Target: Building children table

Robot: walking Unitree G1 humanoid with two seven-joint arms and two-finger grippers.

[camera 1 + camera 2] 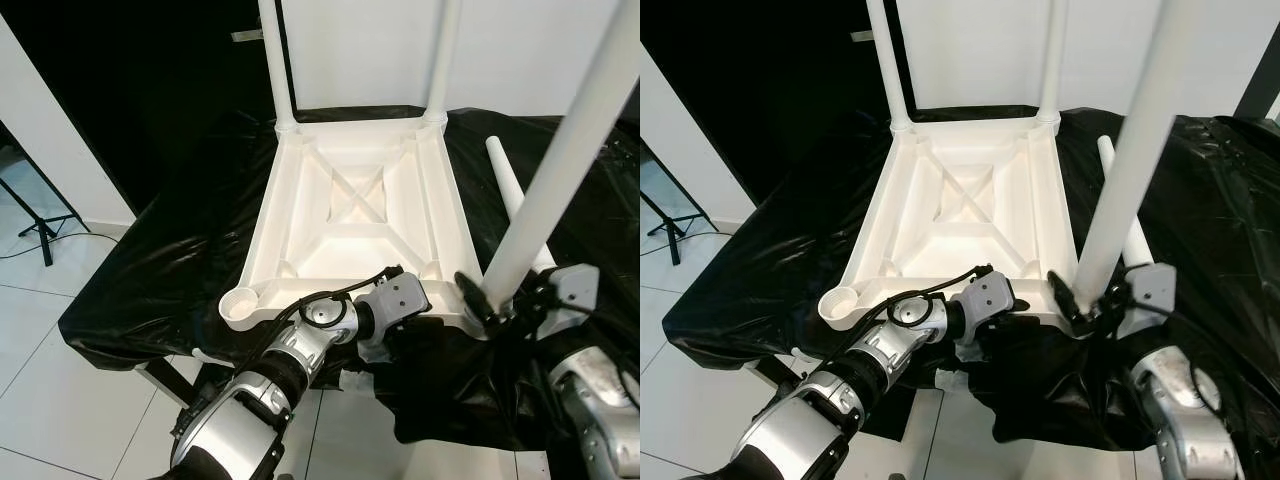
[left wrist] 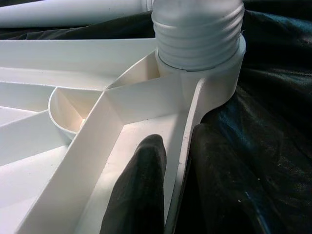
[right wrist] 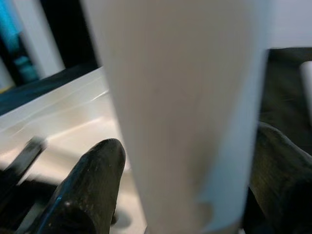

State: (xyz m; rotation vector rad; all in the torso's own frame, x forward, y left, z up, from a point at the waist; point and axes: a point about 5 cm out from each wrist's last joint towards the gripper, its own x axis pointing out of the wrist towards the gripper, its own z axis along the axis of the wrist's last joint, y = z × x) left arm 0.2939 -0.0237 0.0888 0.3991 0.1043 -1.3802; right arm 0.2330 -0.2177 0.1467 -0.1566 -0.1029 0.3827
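The white plastic table top (image 1: 350, 205) lies upside down on a black-covered surface. Two white legs (image 1: 275, 60) (image 1: 443, 55) stand in its far corners. At the near right corner a third leg (image 1: 560, 170) stands tilted in its socket, with my right gripper (image 1: 488, 305) shut around its lower end; its fingers (image 3: 92, 185) flank the leg (image 3: 180, 112). My left gripper (image 2: 178, 141) is shut on the table top's near rim (image 2: 187, 122), one finger (image 2: 141, 185) inside and one outside, just beside the leg's threaded end (image 2: 197, 34). The near left socket (image 1: 240, 302) is empty.
A loose white leg (image 1: 510, 190) lies on the black cloth to the right of the table top. The cloth's edge drops off at the near left (image 1: 110, 330) to a white tiled floor. A black tripod foot (image 1: 40, 225) stands at far left.
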